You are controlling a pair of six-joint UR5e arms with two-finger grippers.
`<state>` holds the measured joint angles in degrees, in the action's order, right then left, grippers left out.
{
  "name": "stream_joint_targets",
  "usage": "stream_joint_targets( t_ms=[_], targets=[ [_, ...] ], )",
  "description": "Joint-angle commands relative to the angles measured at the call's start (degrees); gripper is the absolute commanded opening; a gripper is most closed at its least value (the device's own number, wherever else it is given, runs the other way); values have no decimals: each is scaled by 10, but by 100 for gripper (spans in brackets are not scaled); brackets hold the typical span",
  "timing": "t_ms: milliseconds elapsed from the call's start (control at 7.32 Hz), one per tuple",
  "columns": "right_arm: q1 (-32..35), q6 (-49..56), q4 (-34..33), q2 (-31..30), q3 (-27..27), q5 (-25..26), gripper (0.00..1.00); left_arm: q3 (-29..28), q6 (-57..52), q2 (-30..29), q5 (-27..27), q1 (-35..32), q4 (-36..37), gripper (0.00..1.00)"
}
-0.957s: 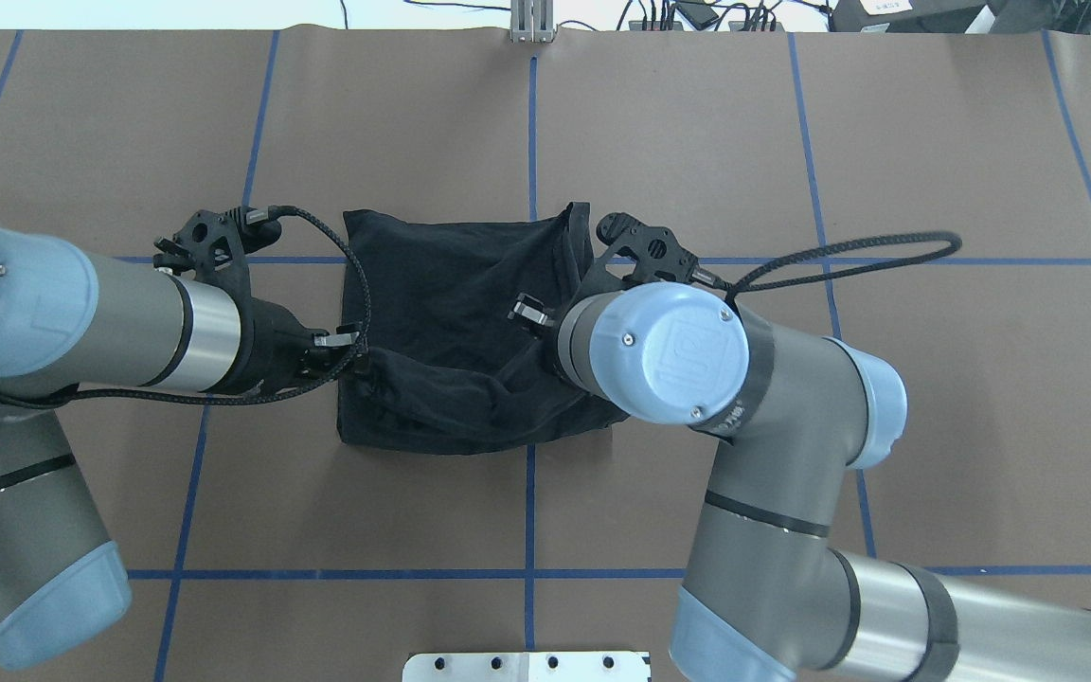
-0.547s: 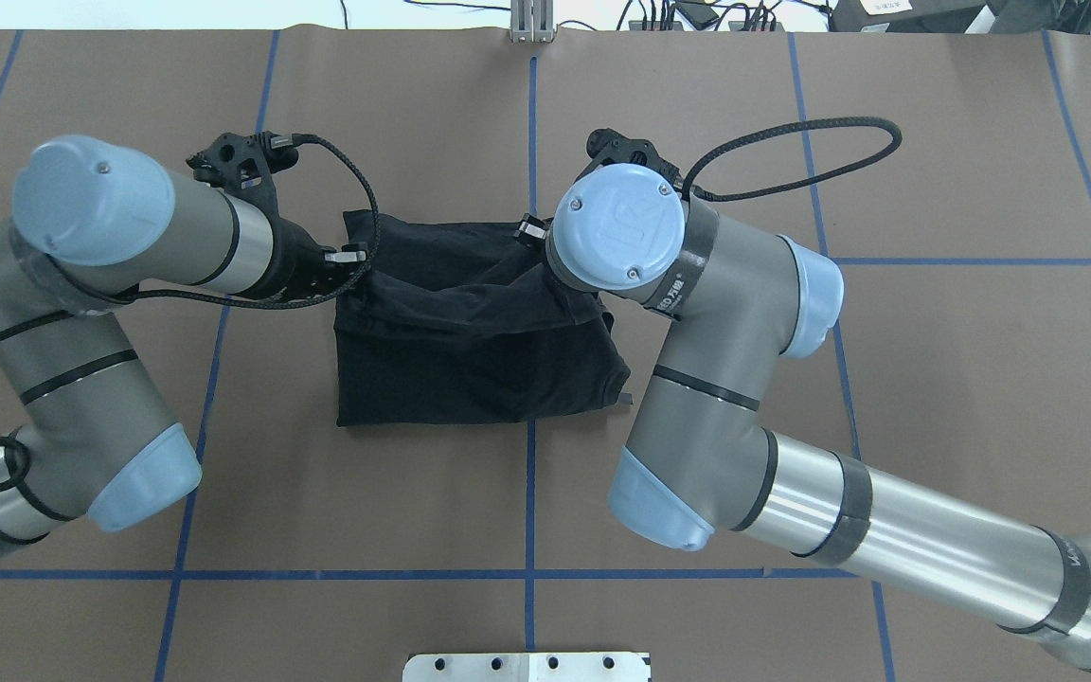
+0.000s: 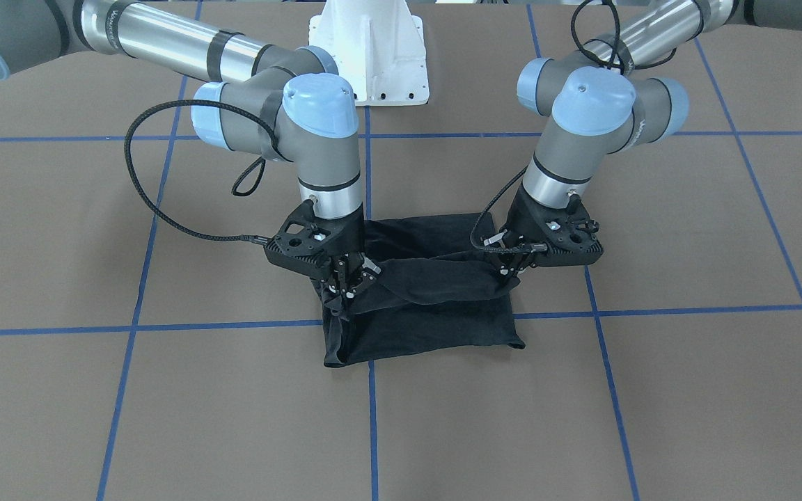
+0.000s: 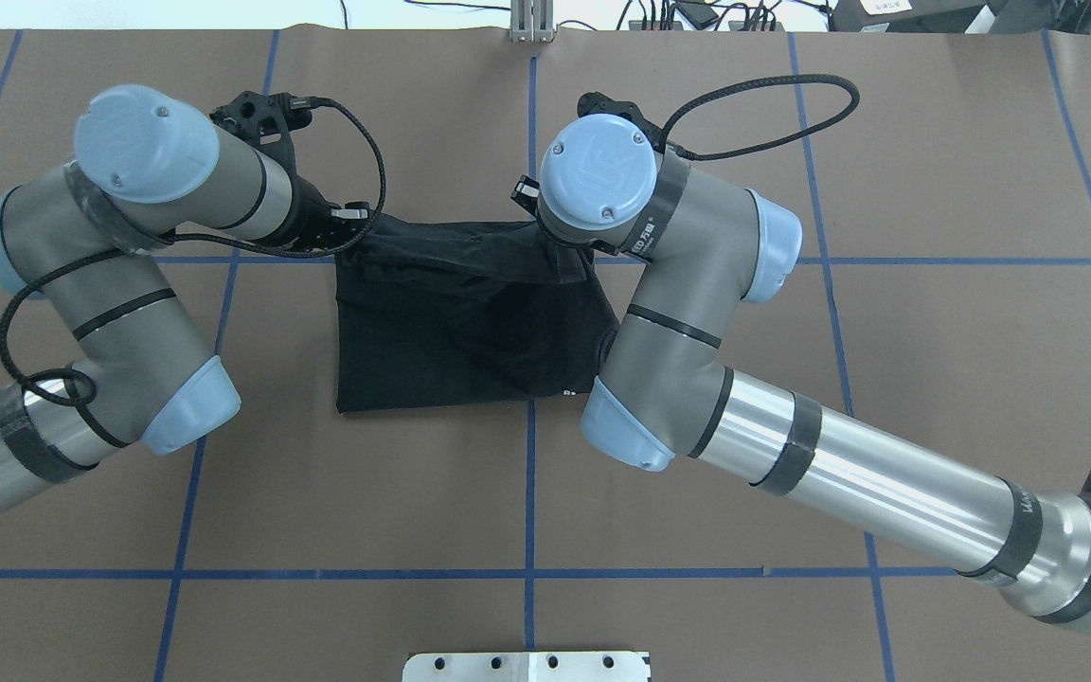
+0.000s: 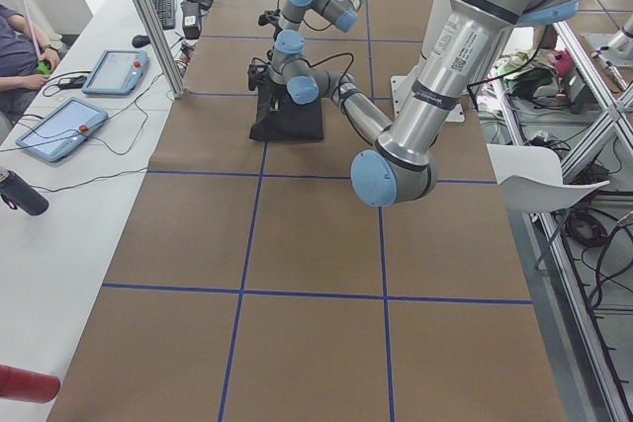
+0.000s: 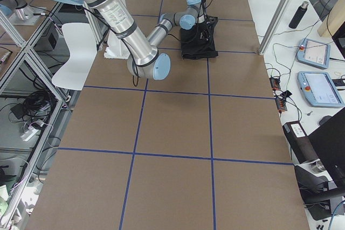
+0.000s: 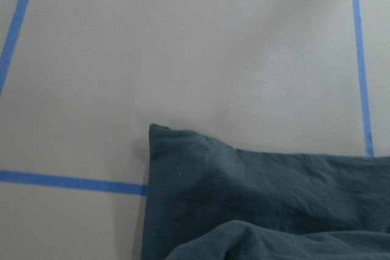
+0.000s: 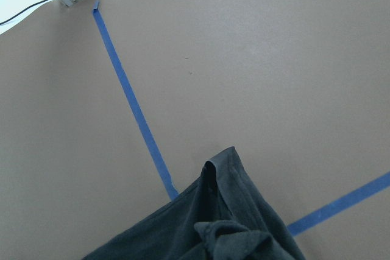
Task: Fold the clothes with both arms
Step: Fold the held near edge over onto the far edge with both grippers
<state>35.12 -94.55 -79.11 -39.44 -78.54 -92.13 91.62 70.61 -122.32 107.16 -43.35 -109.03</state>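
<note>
The black T-shirt (image 4: 470,322) lies folded at the table's middle, plain black side up, logo hidden. It also shows in the front view (image 3: 436,320). My left gripper (image 3: 509,270) is shut on a raised fold of the shirt at its left side; in the overhead view it (image 4: 354,225) sits at the shirt's far left corner. My right gripper (image 3: 343,287) is shut on the same fold at the right side, mostly hidden under its wrist from overhead. The fold hangs between both grippers above the lower layer. The wrist views show cloth and table, no fingers.
The brown table cover carries blue tape grid lines (image 4: 531,493). The white pedestal base (image 3: 370,56) stands behind the arms. An aluminium post (image 4: 531,24) and cables sit at the far edge. A side bench with tablets (image 5: 59,126) runs along that far side.
Both grippers have moved away from the robot toward the shirt's far edge, carrying the gripped fold over the lower layer. The arms have stretched out further.
</note>
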Motion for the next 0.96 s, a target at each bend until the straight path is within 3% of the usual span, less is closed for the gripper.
stream_joint_targets(
  t_ms=[0,137,273,410,547,683,820],
  targets=[
    [8,15,32,9,44,-2,0,-69,-12,-40,-17,-2,-2,0],
    [9,17,37,11,54,-2,0,-77,-58,-42,-16,-4,-9,13],
    [11,17,37,29,75,-2,19,-77,-80,-42,-18,-6,-12,56],
    [15,17,37,52,106,-2,99,-75,-79,-42,-18,-7,-12,100],
    [38,21,37,63,116,-42,100,-69,-81,-42,-13,-25,-16,100],
    [61,55,37,75,114,-107,100,-58,-117,-42,19,-44,-16,100],
    [66,62,36,76,106,-139,100,-47,-167,-35,73,-72,-15,100]
  ],
)
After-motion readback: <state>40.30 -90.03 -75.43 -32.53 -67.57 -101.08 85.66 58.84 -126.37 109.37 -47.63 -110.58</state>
